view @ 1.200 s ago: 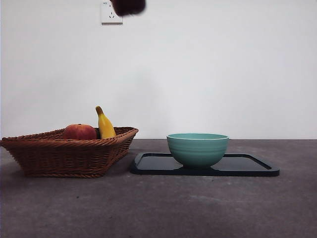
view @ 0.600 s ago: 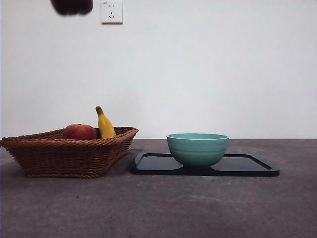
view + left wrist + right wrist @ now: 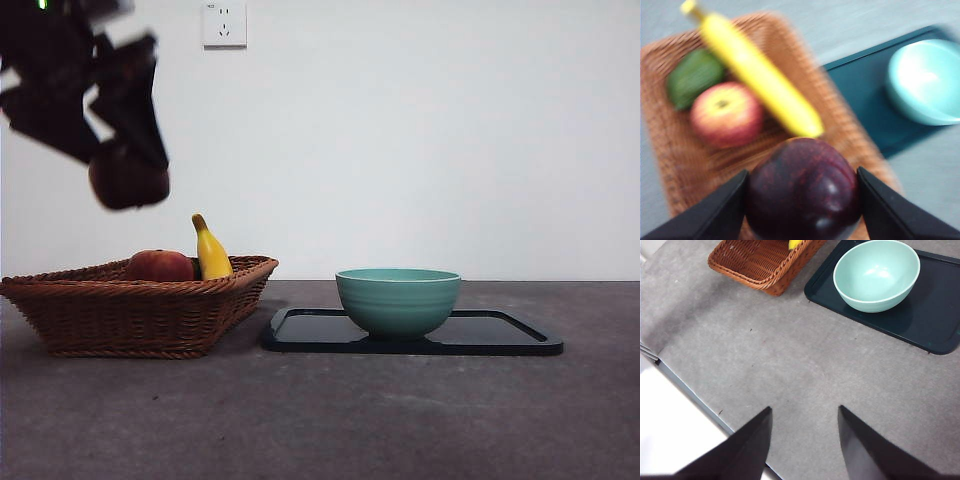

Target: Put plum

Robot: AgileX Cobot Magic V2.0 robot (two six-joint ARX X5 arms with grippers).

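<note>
Left gripper [image 3: 802, 200] clamped on the plum [image 3: 803, 189], one jaw against each side. Over the last second it has swung from near the wall socket [image 3: 224, 23] across to the left and dropped; a moment ago only a dark tip showed at the top edge, now arm and fruit hang above the basket [image 3: 140, 310], clear of its rim. Wrist view puts the plum over the near edge of the basket, beside the banana [image 3: 757, 75], apple [image 3: 726, 114] and a green fruit [image 3: 694, 76]. Likely step: lower and release into the basket. Right gripper [image 3: 802, 425] waits, jaws apart, holding nothing, over bare worktop [image 3: 805, 370]; bowl [image 3: 876, 275] and tray [image 3: 935, 315] untouched.
</note>
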